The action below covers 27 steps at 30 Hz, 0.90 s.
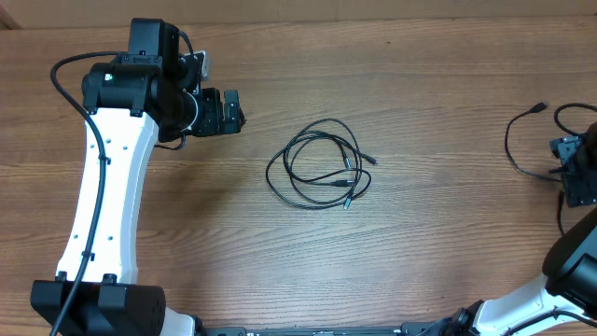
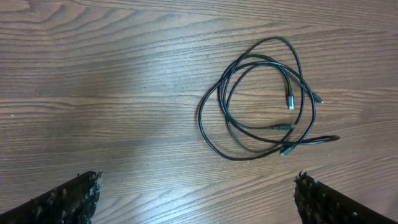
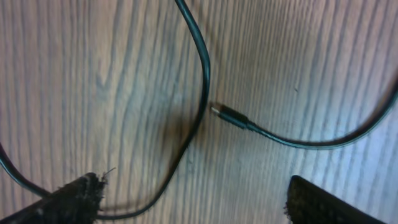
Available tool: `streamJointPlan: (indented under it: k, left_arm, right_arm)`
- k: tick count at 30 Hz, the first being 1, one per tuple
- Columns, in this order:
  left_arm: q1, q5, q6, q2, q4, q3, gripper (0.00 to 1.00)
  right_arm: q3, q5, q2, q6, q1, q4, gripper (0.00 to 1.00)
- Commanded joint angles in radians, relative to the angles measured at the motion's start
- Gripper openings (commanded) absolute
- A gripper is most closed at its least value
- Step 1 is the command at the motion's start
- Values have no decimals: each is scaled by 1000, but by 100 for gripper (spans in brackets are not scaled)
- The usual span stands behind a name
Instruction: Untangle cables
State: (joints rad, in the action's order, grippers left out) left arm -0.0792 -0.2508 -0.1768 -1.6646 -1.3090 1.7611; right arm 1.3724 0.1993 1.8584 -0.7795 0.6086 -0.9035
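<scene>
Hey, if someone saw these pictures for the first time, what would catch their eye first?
A loose coil of thin black cables lies in the middle of the wooden table, its loops overlapping. The white left arm stands to its left, jaws wide open and empty. Another thin cable curls at the far right edge by the right arm, whose jaws hang open over it.

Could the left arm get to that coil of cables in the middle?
Probably yes: only bare table lies between its open hand and the cables, with nothing in the way.

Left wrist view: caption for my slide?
Open left hand facing a loose tangle of thin black cables on the wood table.
</scene>
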Motion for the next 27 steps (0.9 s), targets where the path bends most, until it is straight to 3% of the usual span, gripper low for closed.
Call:
streamJointPlan:
  k: [1,6,9,11,12,13,20,22,24,26,27]
  left_arm:
    - [-8,-12,19,17,5,21,100]
    - [-8,-13,19,17,9,21,100]
    - [-8,-12,16,17,7,21,100]
    - [-8,-12,16,17,2,21,100]
    - [-8,-12,16,17,2,21,100]
    - [-8,-12,16,17,4,21,100]
    - [-8,-12,16,17,4,21,100]
    - [-8,-12,17,17,4,21,100]
    - [-8,-12,17,17,3,21,100]
    - [-8,-12,18,17,4,21,100]
    - [-8,-11,20,17,4,21,100]
  right_arm:
    - [-46,29,12,-5,2,48,91]
    - [-117,28,50,-5,2,130,84]
    - [-117,28,80,-5,2,144,57]
    - [-117,29,80,-5,2,150,34]
    - [-117,29,80,-5,2,150,16]
    - [-114,29,79,-2,3,138,4]
    - [31,44,-6,37,17,-5,4]
    - [28,45,-5,47,17,-11,29]
    - [2,51,-2,48,17,24,62]
    - [-35,74,1,48,17,60,78]
    - [-44,74,1,48,17,69,78]
